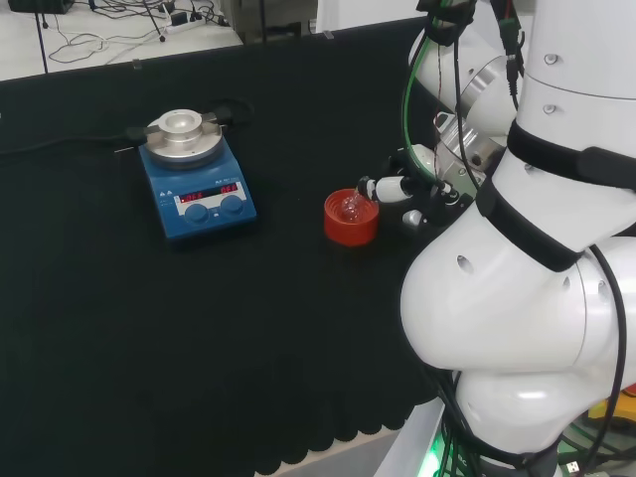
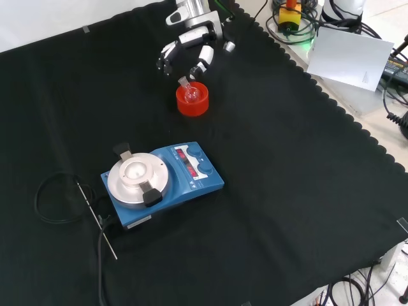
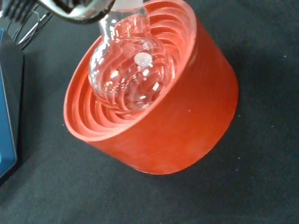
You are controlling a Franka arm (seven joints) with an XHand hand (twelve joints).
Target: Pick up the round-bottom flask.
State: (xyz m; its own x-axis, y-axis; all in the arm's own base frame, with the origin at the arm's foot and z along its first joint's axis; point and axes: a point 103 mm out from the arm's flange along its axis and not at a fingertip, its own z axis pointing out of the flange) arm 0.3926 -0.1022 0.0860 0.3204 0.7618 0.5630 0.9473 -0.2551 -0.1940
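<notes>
While your round-bottom flask sits in the red ribbed stand, the hand hangs just above and beyond it in the front view, fingers pointing down toward the flask's neck. In the head view you see the hand immediately right of the stand, one white-tipped finger reaching over the rim toward the flask.

You can see the fingers spread and only gently bent, with gaps between them in the front view; they close on nothing. Whether a fingertip brushes the flask's neck you cannot tell from the head or front view. In the wrist view a blurred dark and white part of the hand lies right over the neck at the picture's edge, so contact there stays unclear.

Look at the flask in the wrist view: clear glass, a round bulb nested in the concentric ribs of the stand, neck tilted rather than upright, highlights on the bulb, the red ribs showing through it. No liquid shows inside.

Your stand rests on the black cloth, well apart from the blue hotplate stirrer with its round metal top, which lies nearer the camera in the front view.
</notes>
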